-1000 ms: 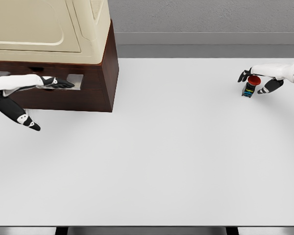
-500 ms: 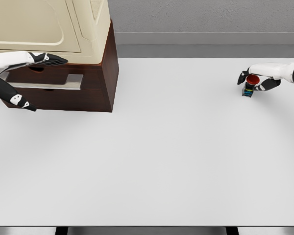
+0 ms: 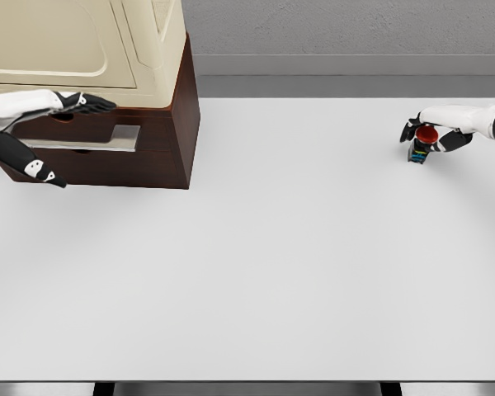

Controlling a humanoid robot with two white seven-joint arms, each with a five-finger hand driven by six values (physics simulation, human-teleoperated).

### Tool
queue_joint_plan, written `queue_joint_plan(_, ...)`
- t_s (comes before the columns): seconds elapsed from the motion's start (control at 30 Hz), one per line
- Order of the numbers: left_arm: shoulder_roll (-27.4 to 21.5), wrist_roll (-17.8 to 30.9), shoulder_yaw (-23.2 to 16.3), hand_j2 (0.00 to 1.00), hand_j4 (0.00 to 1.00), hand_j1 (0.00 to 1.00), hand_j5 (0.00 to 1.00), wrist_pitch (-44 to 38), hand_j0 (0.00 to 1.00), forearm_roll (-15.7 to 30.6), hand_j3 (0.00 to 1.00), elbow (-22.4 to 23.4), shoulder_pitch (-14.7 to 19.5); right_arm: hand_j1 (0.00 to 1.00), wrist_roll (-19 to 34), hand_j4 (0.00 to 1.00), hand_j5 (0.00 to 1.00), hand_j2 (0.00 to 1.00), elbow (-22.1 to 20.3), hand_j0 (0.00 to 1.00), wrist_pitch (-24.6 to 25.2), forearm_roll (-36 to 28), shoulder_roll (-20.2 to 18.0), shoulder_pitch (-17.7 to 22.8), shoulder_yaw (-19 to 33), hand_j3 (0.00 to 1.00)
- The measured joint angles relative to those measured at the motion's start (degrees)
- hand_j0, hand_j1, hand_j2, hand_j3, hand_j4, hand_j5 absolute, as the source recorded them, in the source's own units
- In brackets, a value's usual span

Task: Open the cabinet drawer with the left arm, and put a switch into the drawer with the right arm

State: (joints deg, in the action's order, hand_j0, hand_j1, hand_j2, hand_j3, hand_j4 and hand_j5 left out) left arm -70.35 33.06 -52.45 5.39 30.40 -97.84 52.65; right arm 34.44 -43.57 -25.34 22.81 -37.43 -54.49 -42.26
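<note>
Standing upright on the smooth white counter (image 3: 272,247), the small red-capped black switch (image 3: 421,145) is gripped by the right hand (image 3: 433,136); the left hand (image 3: 78,102) lies flat, fingers extended, over the dark wooden drawer (image 3: 99,144).

White counter (image 3: 272,272) fills most of the view, matte, evenly lit, only soft shadows. Behind its far edge: a dark grey floor strip (image 3: 346,86), a lighter baseboard band (image 3: 346,65), then a textured grey wall (image 3: 346,26). Dark gaps show under the counter's near edge.
</note>
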Motion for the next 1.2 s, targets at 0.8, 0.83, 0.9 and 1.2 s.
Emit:
queue_joint_plan(0.8, 1.2, 0.0, 0.1, 1.0, 1.0, 1.0, 1.0, -0.9, 1.0, -0.7, 1.0, 1.7, -2.1, 0.73, 0.6, 0.73, 0.73, 0.73, 0.3, 0.73, -0.4, 1.1, 0.4, -0.5, -0.6, 0.73)
queue_joint_plan(0.83, 1.4, 0.0, 0.1, 1.0, 1.0, 1.0, 1.0, -1.0, 1.0, -0.7, 1.0, 1.8, -2.1, 0.73, 0.6, 0.73, 0.73, 0.73, 0.5, 0.73, -0.4, 1.1, 0.5, -0.6, -0.6, 0.73)
queue_joint_plan(0.9, 1.7, 0.0, 0.1, 1.0, 1.0, 1.0, 1.0, -1.0, 1.0, -0.8, 1.0, 1.8, -2.2, 0.73, 0.6, 0.73, 0.73, 0.73, 0.9, 0.73, -0.4, 1.1, 0.9, -0.9, -0.6, 0.73)
queue_joint_plan(1.2, 2.2, 0.0, 0.2, 1.0, 1.0, 1.0, 1.0, -1.0, 1.0, -0.8, 1.0, 1.6, -3.3, 0.7, 0.6, 0.7, 0.7, 0.7, 2.1, 0.7, -0.5, 1.8, 1.5, -0.9, -0.7, 0.7)
